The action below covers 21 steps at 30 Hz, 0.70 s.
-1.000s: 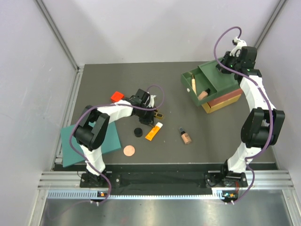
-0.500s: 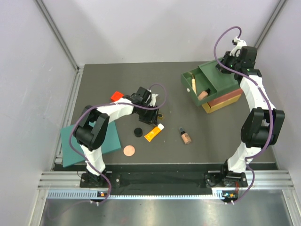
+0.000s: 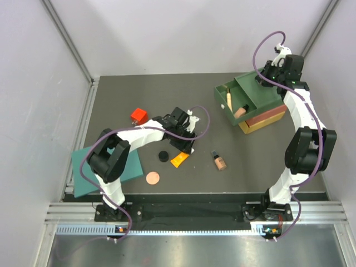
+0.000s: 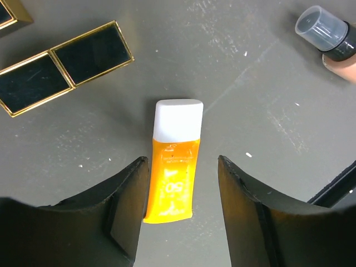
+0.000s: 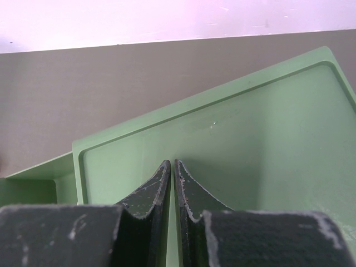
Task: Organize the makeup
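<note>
Between the spread fingers of the left end effector [image 4: 182,162], the orange tube [image 4: 172,178] lies flat on the dark counter [image 4: 250,100] (its white cap points to twelve o'clock in the wrist view). At its ten o'clock lies the black-gold palette [image 4: 65,68], and at two o'clock a beige bottle [image 4: 329,40]. The right end effector [image 5: 173,169], clenched on nothing, hovers over the green drawer box [image 5: 250,144].

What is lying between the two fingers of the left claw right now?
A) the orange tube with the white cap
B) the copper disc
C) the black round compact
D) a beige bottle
A: the left wrist view shows the orange tube lying flat, with the fingers of the left claw spread open on either side of it.
</note>
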Motion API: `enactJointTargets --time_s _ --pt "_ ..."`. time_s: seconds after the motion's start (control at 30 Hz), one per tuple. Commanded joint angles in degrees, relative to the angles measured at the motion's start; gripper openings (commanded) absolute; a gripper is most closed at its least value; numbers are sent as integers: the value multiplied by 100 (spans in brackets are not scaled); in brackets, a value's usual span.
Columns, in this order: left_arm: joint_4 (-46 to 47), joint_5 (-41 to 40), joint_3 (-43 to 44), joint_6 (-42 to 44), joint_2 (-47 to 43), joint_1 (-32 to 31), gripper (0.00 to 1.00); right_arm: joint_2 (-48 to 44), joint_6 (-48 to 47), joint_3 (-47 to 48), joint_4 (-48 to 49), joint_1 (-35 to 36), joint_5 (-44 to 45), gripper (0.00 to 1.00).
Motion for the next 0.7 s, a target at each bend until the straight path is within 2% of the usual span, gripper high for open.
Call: enactJointTargets --time_s 0.0,0.43,0.53,0.63,0.67 --pt "142 -100 25 113 22 16 58 632 -60 -450 -1747 25 177 8" --pt "212 -268 87 227 480 -142 58 624 -61 -441 -1747 25 150 8" --pt "230 -294 34 245 559 -169 54 633 -61 -433 -1739 25 150 8" --pt "169 -259 34 315 647 -195 29 633 -60 -415 -1747 25 141 8" --pt "142 -250 34 324 691 -204 11 641 -69 -415 -1747 25 141 8"
